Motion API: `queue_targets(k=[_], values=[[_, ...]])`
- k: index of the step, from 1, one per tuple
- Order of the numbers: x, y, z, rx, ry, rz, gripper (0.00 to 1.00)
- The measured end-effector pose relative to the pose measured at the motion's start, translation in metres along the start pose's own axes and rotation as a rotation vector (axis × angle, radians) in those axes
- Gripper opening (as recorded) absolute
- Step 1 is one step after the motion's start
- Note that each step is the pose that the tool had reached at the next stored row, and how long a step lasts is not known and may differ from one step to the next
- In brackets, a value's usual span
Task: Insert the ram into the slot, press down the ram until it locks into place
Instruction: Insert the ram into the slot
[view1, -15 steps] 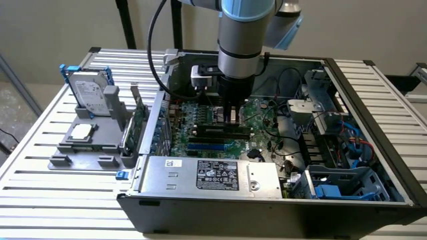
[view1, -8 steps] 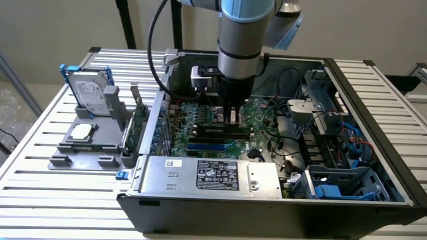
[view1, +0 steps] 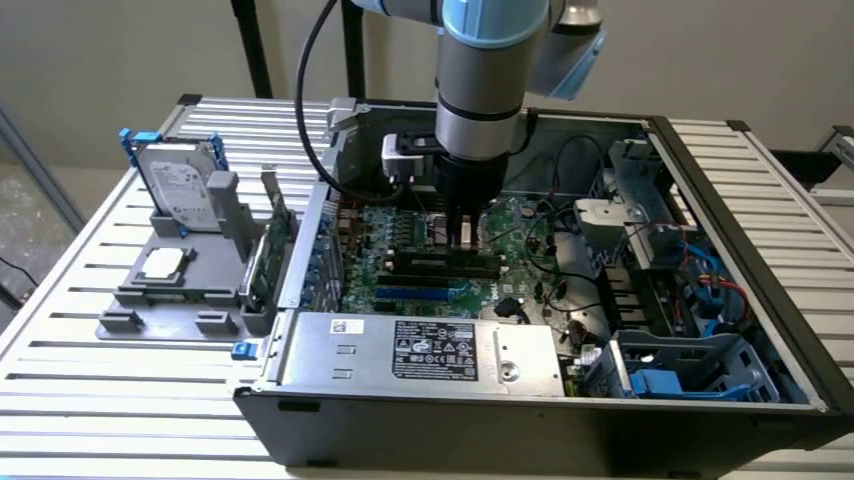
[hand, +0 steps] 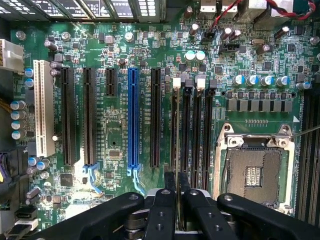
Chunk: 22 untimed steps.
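Down inside the open case (view1: 534, 425), the hand (hand: 177, 182) pinches the ram (hand: 176, 130) edge-on in the slot (hand: 176, 84), with bare sockets (hand: 200, 130) just beside it.

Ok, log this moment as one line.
gripper: shut on ram | ram: on edge, in line with slot | locked: cannot tell

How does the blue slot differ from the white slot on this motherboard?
The blue slot is narrow, the white slot wider. The blue slot ends in a pale blue latch; the white slot shows none. The blue slot lies between black slots, the white slot outermost. Both are empty and parallel.
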<state>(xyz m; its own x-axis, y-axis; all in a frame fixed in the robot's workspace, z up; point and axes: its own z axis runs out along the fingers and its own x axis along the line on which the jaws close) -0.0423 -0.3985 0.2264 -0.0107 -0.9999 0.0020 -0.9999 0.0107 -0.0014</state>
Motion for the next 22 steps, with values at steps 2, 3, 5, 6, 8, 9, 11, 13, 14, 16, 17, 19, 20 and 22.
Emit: queue_targets(k=[2, 3, 5, 6, 8, 9, 11, 13, 14, 16, 17, 19, 20, 22], values=[[0.0, 0.0, 0.0001, 0.0, -0.0001, 0.0, 0.15], [0.0, 0.0, 0.0001, 0.0001, -0.0002, 0.0, 0.21], [0.0, 0.0, -0.0004, 0.0001, -0.0002, 0.0, 0.21], [0.0, 0.0, -0.0013, 0.0001, -0.0003, 0.0, 0.21], [0.0, 0.0, -0.0042, 0.0001, -0.0002, 0.0, 0.21], [0.0, 0.0, -0.0063, 0.0, -0.0002, 0.0, 0.21], [0.0, 0.0, -0.0124, 0.0001, -0.0003, 0.0, 0.21], [0.0, 0.0, -0.0189, 0.0001, -0.0004, 0.0, 0.21], [0.0, 0.0, -0.0216, 0.0001, -0.0003, 0.0, 0.21], [0.0, 0.0, -0.0243, 0.0001, -0.0002, 0.0, 0.13], [0.0, -0.0001, -0.0243, 0.0002, -0.0004, 0.0, 0.13], [0.0, -0.0001, -0.0243, 0.0003, -0.0009, 0.0, 0.11], [0.0, -0.0001, -0.0244, 0.0002, -0.0007, 0.0, 0.11], [0.0, 0.0, -0.0244, 0.0001, -0.0006, 0.0, 0.11]])
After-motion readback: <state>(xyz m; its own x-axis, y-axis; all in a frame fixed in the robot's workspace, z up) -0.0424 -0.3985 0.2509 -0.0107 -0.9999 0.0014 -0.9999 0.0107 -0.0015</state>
